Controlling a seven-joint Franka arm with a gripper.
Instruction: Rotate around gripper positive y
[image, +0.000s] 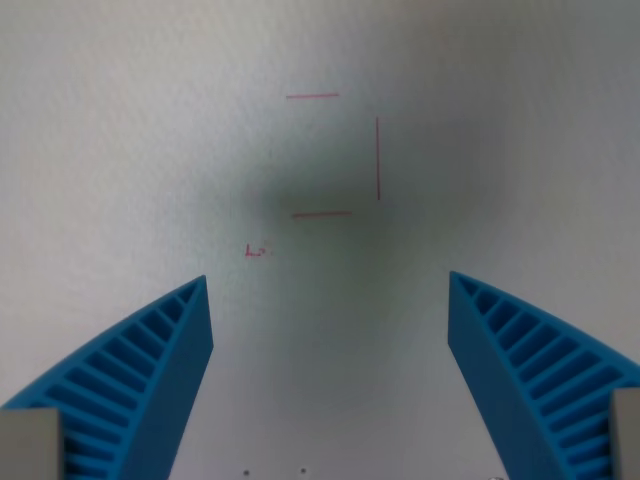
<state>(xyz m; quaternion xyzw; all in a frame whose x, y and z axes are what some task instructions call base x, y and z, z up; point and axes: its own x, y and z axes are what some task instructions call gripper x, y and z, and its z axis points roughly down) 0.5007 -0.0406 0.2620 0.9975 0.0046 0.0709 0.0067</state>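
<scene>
Gripper (328, 300): blue ribbed fingers (160, 370) low at the wrist view's left and right, jaws spread wide, nothing between them.
Task thing: none to grasp; the task is a rotation of the gripper itself, which hangs over the table (120, 150).
Handling: no load, so weight, slip and fragility don't apply; fingers look like flexible ribbed plastic, likely compliant.
Hold point: none needed, jaws can stay as they are.
Table marks: three thin red lines (378, 158) far of centre, forming an open bracket; small red scribble (258, 251) nearer, left.
Surface: pale, matte, soft shadow around the marks.
Risk: fingertip dipping into the table if the tilt is large, my guess.
</scene>
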